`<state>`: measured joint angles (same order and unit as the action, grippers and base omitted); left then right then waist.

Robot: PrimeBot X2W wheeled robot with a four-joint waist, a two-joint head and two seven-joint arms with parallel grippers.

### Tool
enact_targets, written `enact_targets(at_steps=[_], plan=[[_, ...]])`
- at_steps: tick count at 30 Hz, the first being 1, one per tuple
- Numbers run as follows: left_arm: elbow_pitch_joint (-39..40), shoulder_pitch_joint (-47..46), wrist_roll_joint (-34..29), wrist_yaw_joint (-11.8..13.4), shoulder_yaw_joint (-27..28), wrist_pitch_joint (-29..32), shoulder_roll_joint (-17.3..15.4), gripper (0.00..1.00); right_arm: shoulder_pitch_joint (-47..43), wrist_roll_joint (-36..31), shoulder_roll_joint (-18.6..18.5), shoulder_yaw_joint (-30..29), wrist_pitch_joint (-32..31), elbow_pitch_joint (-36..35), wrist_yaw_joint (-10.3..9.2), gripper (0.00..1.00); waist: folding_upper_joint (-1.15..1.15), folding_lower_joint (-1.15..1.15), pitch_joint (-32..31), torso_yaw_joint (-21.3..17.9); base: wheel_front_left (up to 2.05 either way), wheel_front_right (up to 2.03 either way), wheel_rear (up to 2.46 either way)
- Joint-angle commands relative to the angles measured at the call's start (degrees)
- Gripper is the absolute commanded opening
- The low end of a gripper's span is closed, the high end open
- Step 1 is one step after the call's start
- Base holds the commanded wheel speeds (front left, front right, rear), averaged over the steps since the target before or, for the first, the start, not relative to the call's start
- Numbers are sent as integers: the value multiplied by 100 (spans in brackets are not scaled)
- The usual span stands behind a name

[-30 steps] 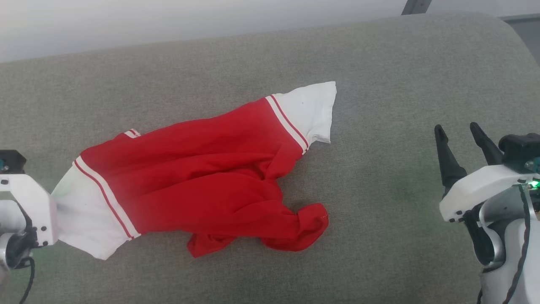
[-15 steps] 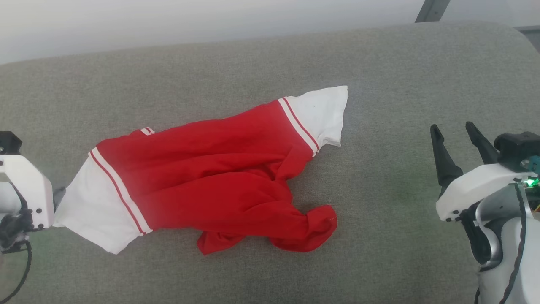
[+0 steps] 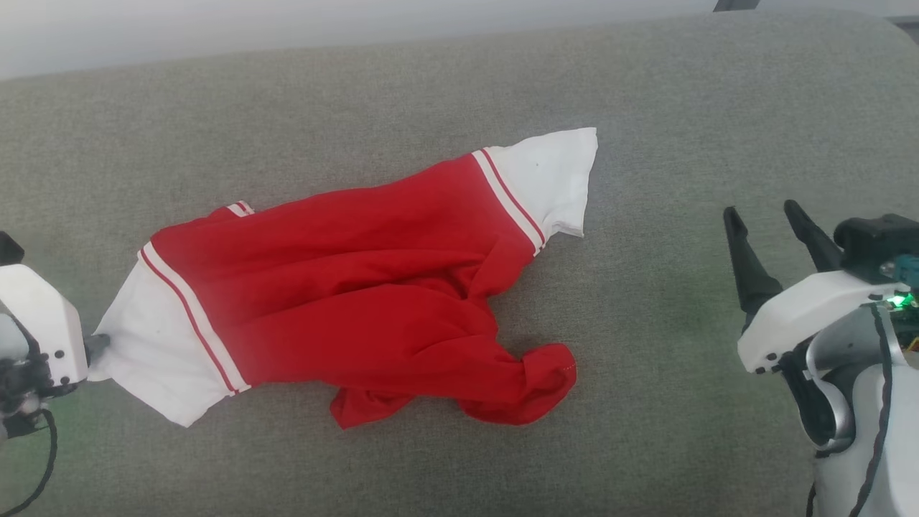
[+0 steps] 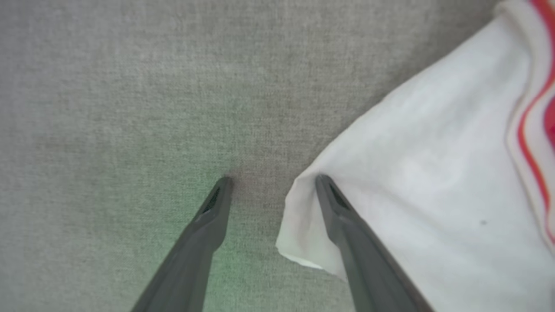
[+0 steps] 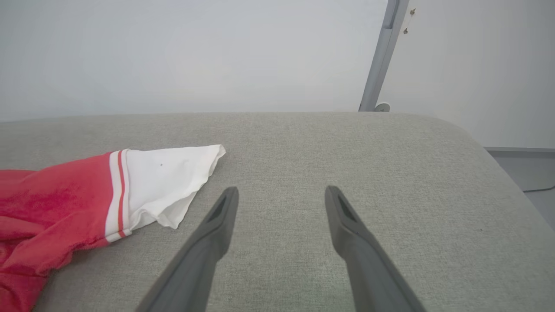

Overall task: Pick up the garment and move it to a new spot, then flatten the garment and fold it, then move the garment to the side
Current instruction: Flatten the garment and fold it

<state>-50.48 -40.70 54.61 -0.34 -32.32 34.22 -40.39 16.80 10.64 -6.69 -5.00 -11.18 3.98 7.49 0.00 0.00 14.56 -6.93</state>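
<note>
The garment (image 3: 344, 287) lies crumpled across the middle of the grey fabric-covered worktop (image 3: 682, 108), stretched in the head view from about 8 o'clock to 1 o'clock. At its 8 o'clock end a white sleeve end (image 3: 154, 359) is spread fairly flat. The red body is creased in long folds, and at 5 o'clock the hem (image 3: 535, 384) is bunched into a twisted lump. At 1 o'clock the other sleeve (image 3: 553, 172) is pointed outward.

The cloth is judged thin, light and limp. No shape will be kept once it is lifted, and it is expected to drag on the textured cover rather than slide. Hold is best taken at the sleeve ends or shoulder seams. The stitched, doubled edges there give a firmer pinch, and the body can be drawn taut between two points. A pinch in the loose middle is likely to gather more than one layer.

The left end effector (image 4: 272, 180) is seen with its fingers apart, tips down at the worktop. One finger (image 4: 347, 225) is laid over the edge of the white sleeve end, whose corner lies in the gap. Nothing is clamped, and whether the finger presses the cloth cannot be told. The right end effector (image 3: 761, 210) is likewise spread wide and empty. It is held over bare worktop at 3 o'clock of the garment, well apart from the nearer sleeve.
</note>
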Motion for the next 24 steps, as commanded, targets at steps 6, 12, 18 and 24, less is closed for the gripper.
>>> enact_targets(at_steps=[6,12,18,24], plan=[[-395,147,288,-122,-41,293,494,67,139,45,-86,157,-251,-140,2,100,0,0,36,92,0,0,0],[-529,-30,310,-273,-80,341,597,0,341,73,-153,300,-459,-133,1,100,0,0,33,217,0,0,0],[-580,-422,277,-303,4,44,574,100,444,61,-179,354,-529,-91,1,100,0,0,24,338,0,0,0],[-546,-803,201,-195,-9,154,537,100,487,56,-218,340,-573,-110,1,100,0,0,12,450,0,0,0]])
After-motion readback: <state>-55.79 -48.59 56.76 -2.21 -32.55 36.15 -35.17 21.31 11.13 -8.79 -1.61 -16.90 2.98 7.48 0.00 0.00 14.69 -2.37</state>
